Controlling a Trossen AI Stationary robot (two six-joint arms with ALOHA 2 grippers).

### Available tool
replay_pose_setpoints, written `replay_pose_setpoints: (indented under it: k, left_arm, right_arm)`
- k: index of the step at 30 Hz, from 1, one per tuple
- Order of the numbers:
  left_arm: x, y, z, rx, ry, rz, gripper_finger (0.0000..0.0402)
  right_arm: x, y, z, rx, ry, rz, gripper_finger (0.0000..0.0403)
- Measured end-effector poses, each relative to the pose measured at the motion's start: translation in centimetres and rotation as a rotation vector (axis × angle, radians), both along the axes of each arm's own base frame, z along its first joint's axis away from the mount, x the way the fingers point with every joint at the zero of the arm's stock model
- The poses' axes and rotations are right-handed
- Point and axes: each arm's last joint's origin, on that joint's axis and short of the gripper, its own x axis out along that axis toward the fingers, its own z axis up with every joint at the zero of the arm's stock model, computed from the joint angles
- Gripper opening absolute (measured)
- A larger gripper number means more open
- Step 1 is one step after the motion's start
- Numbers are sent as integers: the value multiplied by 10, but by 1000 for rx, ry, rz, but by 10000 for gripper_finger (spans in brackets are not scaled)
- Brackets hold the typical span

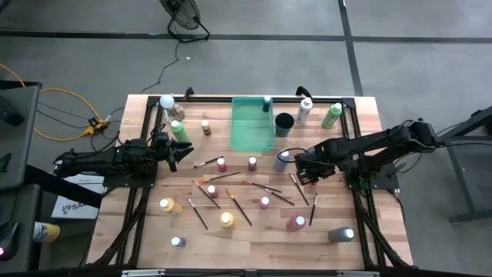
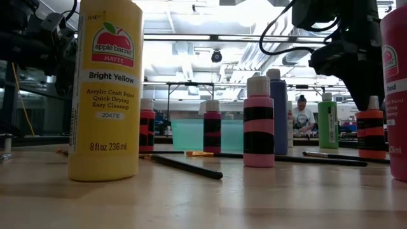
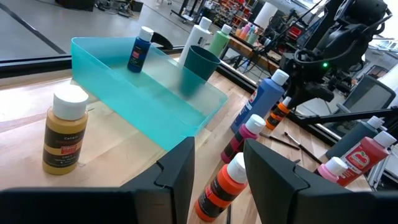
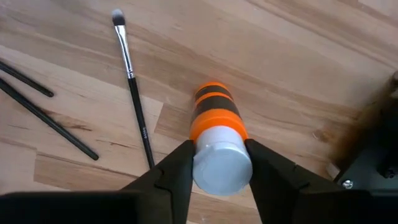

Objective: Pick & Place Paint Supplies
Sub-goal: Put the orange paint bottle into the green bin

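The right gripper (image 4: 216, 163) is bracketing the white cap of an orange paint bottle (image 4: 214, 118), fingers apart around it. The left gripper (image 3: 217, 168) is waiting open. Only one blue bottle (image 3: 140, 50) is sitting in the teal bin (image 3: 134, 99); bottles and brushes (image 4: 132, 81) are still littering the bench (image 1: 254, 231).

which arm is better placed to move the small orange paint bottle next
Right. The right gripper already straddles the orange white-capped paint bottle, fingers either side of its cap. The left gripper is open across the table.
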Motion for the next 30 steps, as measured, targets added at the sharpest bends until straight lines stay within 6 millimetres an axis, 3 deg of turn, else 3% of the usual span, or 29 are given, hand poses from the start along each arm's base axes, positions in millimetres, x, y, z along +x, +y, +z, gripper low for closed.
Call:
replay_pose_setpoints:
  k: [6,11,23,30]
  left_arm:
    - [0,0,0,0,0,0,136]
    - [0,0,0,0,0,0,136]
    - [0,0,0,0,0,0,136]
    - [0,0,0,0,0,0,136]
  right_arm:
    - [-1,0,3,8,-15,27,121]
    - [-6,-1,22,20,-82,58,122]
    - [-22,-25,117,-139,-217,160,122]
    - [-17,-45,166,-254,-356,270,115]
